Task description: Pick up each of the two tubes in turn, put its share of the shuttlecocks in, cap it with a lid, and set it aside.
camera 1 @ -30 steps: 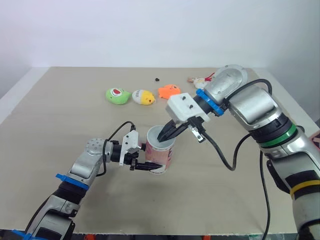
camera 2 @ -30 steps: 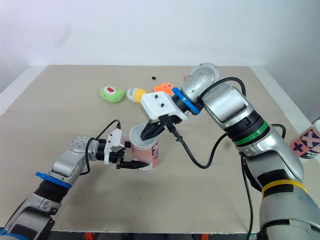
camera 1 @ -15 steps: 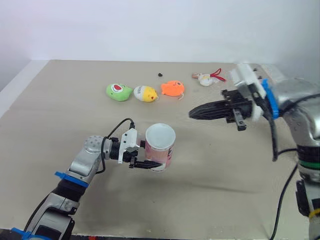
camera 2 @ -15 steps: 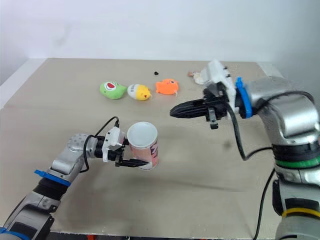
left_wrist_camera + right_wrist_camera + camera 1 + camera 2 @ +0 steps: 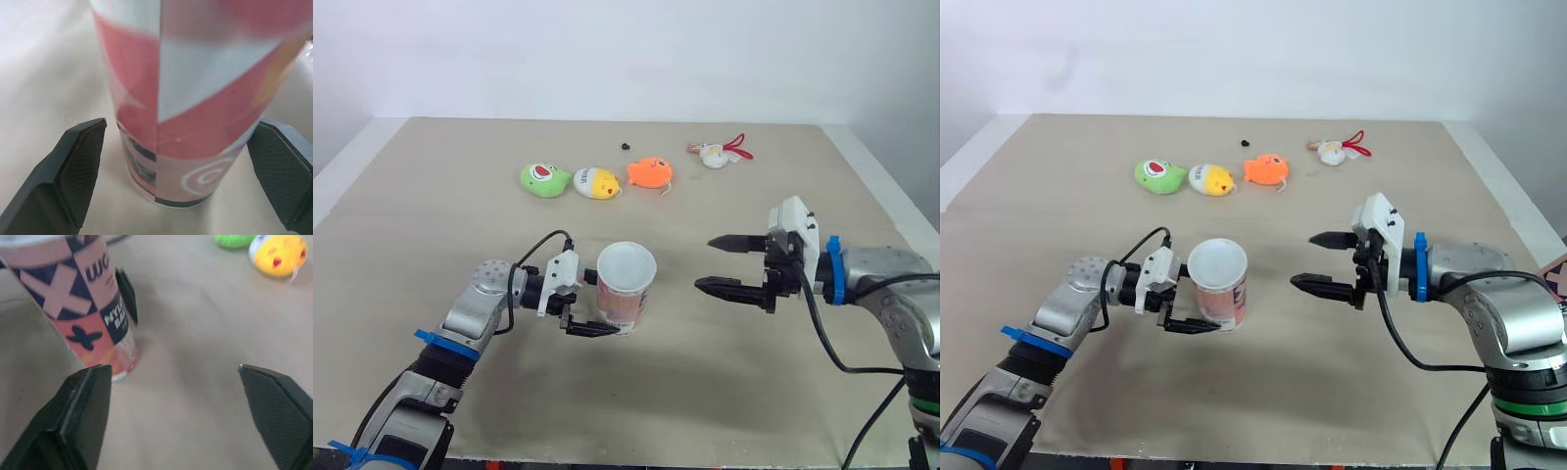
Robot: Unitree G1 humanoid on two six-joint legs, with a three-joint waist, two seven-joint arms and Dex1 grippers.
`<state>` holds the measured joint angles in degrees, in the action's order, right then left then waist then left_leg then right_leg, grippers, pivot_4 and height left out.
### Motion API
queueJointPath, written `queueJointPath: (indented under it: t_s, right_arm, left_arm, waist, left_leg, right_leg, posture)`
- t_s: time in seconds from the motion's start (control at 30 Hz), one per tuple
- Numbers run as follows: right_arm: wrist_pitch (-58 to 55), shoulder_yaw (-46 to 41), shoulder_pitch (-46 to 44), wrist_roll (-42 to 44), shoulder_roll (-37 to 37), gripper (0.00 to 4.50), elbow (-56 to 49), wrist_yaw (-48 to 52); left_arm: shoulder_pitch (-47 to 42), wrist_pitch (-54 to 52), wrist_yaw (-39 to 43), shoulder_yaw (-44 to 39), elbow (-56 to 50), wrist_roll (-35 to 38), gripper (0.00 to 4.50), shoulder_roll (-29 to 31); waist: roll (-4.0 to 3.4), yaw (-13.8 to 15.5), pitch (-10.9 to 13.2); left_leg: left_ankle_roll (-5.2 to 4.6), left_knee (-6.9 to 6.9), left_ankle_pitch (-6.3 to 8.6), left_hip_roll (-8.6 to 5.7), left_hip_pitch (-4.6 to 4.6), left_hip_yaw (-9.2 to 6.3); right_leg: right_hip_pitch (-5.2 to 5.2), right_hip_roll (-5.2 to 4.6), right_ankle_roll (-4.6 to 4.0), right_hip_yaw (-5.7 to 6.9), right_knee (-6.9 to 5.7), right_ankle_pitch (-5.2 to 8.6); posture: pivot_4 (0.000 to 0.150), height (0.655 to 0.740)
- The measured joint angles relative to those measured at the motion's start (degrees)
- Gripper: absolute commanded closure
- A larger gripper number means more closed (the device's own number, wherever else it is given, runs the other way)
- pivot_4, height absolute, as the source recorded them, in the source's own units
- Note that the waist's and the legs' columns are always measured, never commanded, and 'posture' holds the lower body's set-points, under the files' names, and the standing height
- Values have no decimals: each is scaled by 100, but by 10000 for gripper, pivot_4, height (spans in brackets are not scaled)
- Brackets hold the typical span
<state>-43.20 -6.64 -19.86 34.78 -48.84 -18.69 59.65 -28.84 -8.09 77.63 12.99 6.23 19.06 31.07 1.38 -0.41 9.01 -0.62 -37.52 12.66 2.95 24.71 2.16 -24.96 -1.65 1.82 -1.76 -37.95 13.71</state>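
Observation:
A pink-and-white patterned tube stands upright on the table with a white lid on its top. My left gripper is open around the tube's lower part. In the left wrist view its fingers stand clear of the tube on both sides. My right gripper is open a short way to the tube's right, pointing at it with nothing between its fingers. The right wrist view shows the tube ahead of that gripper.
Farther back on the table lie a green toy, a yellow-and-white toy and an orange toy. A small white toy with a red cord and a black speck lie behind them.
My right gripper has left the tube's top, swung right and down, and opened. My left gripper has opened wider and let go of the tube. The camera has shifted.

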Motion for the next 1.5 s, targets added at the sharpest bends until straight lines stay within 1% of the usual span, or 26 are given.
queueJointPath:
  t_s: [0.13,0.17,0.3,0.4,0.43,0.53,0.6,0.73,0.83,0.93,1.1,1.43,1.5]
  right_arm:
    - [6,92,138,-29,-15,464,-18,-4]
    - [6,134,169,-29,-32,464,-23,20]
    - [123,473,367,-88,-5,464,-110,100]
    - [519,1024,527,-525,114,464,-306,44]
    - [663,1352,591,-759,253,464,-292,-12]
    - [807,1702,583,-945,547,464,-273,-94]
    - [946,1861,421,-1091,753,464,-154,-138]
    - [1098,2166,56,-1335,1194,464,275,-222]
    - [1113,2246,-132,-1369,1376,464,452,-201]
    - [1123,2258,-264,-1367,1509,464,555,-127]
    - [1064,2277,-518,-1298,1908,464,817,-59]
    - [1090,2465,-781,-1314,2258,464,1122,58]
    - [1104,2472,-784,-1317,2266,5682,1150,93]
  left_arm:
    - [325,-326,211,-226,-492,178,0,619]
    - [371,-362,229,-253,-514,193,0,663]
    - [811,-435,280,-572,-682,264,0,1141]
    - [1264,-674,291,-1161,-983,674,0,1522]
    - [1440,-882,224,-1554,-1129,967,0,1601]
    - [1611,-1243,21,-2001,-1415,1393,0,1643]
    - [1961,-1466,-129,-2292,-1728,1621,0,1678]
    - [2734,-1486,-321,-2521,-2266,1749,0,1676]
    - [3031,-1475,-417,-2595,-2542,1772,0,1676]
    - [3099,-1470,-547,-2674,-2671,1826,0,1654]
    - [3130,-1435,-882,-2769,-2862,2029,0,1407]
    - [3318,-1434,-1403,-2898,-3252,2320,0,1062]
    - [3301,-1441,-1493,-2919,-3281,2406,0,1047]
  waist:
    - [0,-48,0]
    - [0,-62,0]
    - [6,-72,4]
    - [12,-92,6]
    - [14,-93,8]
    - [9,-90,11]
    - [10,-90,10]
    - [18,-93,14]
    - [19,-76,14]
    - [19,-68,14]
    - [19,-83,14]
    - [20,-87,13]
    - [20,-87,13]
  left_leg:
    - [0,4,0,8,-6,0]
    - [0,3,0,10,-8,-1]
    - [1,2,0,19,-10,0]
    - [1,2,0,42,-11,4]
    - [1,2,0,46,-12,5]
    - [5,2,-3,45,-13,5]
    - [8,1,-4,45,-21,9]
    - [10,1,-5,51,-29,19]
    - [13,1,-7,52,-29,17]
    - [15,1,-8,52,-30,20]
    - [16,1,-9,55,-33,23]
    - [22,1,-13,61,-38,22]
    - [30,1,-17,62,-39,22]
  right_leg:
    - [2,7,-3,0,-1,4]
    - [5,8,1,0,-2,7]
    - [4,14,-2,1,-2,5]
    - [1,28,-11,2,-2,7]
    - [-1,31,-14,4,-6,7]
    - [-3,31,-16,3,-14,7]
    - [2,30,-15,1,-13,5]
    - [3,34,-22,-5,-15,0]
    - [4,34,-26,-3,-17,0]
    - [5,34,-33,-4,-17,3]
    - [4,38,-28,-7,-18,-6]
    - [7,46,-38,-8,-21,-13]
    - [7,46,-37,-8,-21,-15]
  posture:
    - [1500,7400]
    - [1500,7400]
    - [1500,7400]
    - [1500,7400]
    - [1500,7400]
    - [1500,7400]
    - [1500,7400]
    - [1500,7400]
    - [1500,7400]
    - [1500,7400]
    - [1500,7400]
    - [1500,7400]
    - [1500,7400]
